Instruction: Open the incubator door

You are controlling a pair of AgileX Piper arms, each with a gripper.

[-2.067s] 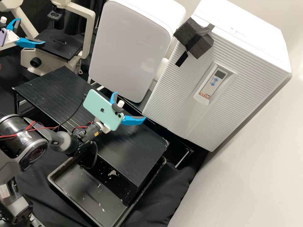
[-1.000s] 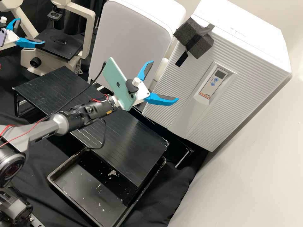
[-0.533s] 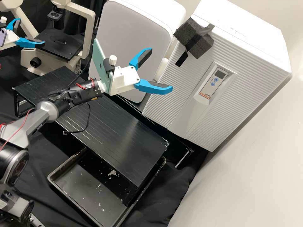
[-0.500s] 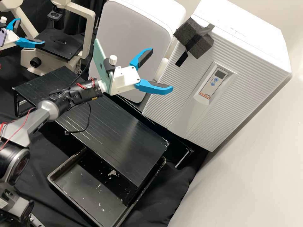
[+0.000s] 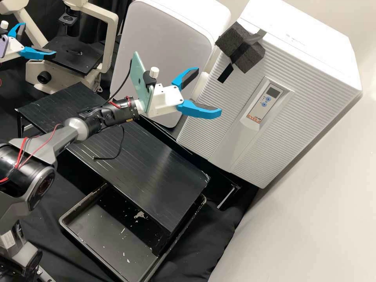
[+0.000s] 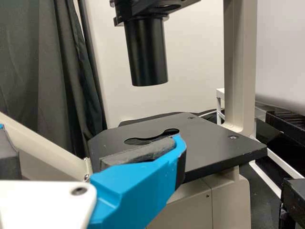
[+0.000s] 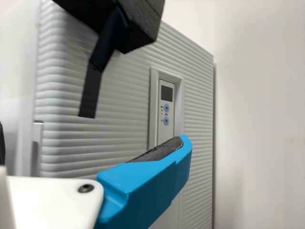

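Note:
The white ribbed incubator [image 5: 223,125] stands with its door closed on the right. Its control panel [image 5: 267,100] faces outward, and black foam [image 5: 244,47] is taped near the door's upper edge. My right gripper [image 5: 209,91] stands open in front of the door's left side, clear of it, with nothing between its fingers. In the right wrist view, the right gripper [image 7: 93,143] is below the hanging tape [image 7: 90,90], with the ribbed door [image 7: 119,105] behind. My left gripper [image 5: 40,39] is open beside the microscope; the left wrist view shows the left gripper [image 6: 90,145] by the stage.
A microscope [image 5: 74,55] stands at the back left. A white rounded appliance [image 5: 160,55] adjoins the incubator. The black raised platform [image 5: 149,168] lies below the right arm, over a black tray [image 5: 66,219]. A pale wall [image 5: 313,219] borders the right side.
My right gripper has risen from above the platform and turned toward the incubator. Over the last half second it has shifted slightly right, still open. The left gripper has stayed put.

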